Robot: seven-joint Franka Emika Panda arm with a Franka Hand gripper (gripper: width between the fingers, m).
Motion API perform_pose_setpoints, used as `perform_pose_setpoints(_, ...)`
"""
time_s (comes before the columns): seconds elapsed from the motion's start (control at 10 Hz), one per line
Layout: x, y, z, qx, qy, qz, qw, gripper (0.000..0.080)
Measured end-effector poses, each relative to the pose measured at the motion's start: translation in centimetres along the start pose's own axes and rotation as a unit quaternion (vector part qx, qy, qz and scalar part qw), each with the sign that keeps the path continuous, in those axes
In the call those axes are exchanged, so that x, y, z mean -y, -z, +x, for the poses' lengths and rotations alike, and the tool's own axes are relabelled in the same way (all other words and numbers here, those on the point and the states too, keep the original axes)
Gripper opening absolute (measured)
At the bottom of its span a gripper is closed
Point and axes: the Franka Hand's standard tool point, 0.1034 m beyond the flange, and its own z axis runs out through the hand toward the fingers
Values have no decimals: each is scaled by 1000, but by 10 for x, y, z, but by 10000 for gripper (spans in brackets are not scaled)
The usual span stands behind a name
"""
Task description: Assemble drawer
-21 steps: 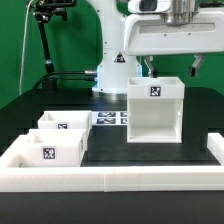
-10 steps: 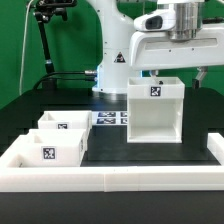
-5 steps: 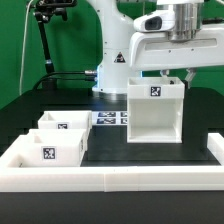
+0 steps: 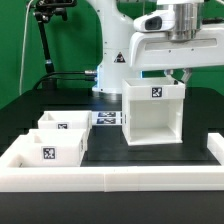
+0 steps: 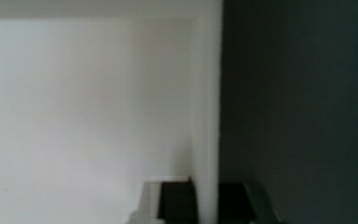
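While the arm reaches down from above, its gripper [image 4: 179, 78] sits at the top edge of the housing [image 4: 152, 118], on the wall toward the exterior view's right. The housing is a tall white box standing upright on the black table [image 4: 110, 148], near the middle and a little to the exterior view's right, with a square tag on its near face. In the wrist view the gripper [image 5: 208, 200] straddles that thin wall: one dark finger [image 5: 176, 203] lies against the white side and the other against the shadowed side. The jaws are drawn in to a narrow gap and only the wall's edge fills it, so the gripper appears clamped on the housing.

On the exterior view's left stand two small open-top boxes, the nearer box [image 4: 48, 150] and the farther box [image 4: 66, 124], just beside each other and well apart from the housing. The marker board [image 4: 108, 118] lies flat behind them, close to the housing's left side. A low white wall [image 4: 110, 178] edges the near side of the table.
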Motion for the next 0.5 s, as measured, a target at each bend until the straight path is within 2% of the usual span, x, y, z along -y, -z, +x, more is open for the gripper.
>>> perform_pose_setpoints(0.5,-2,0,3,-1,-1,3,1000,38)
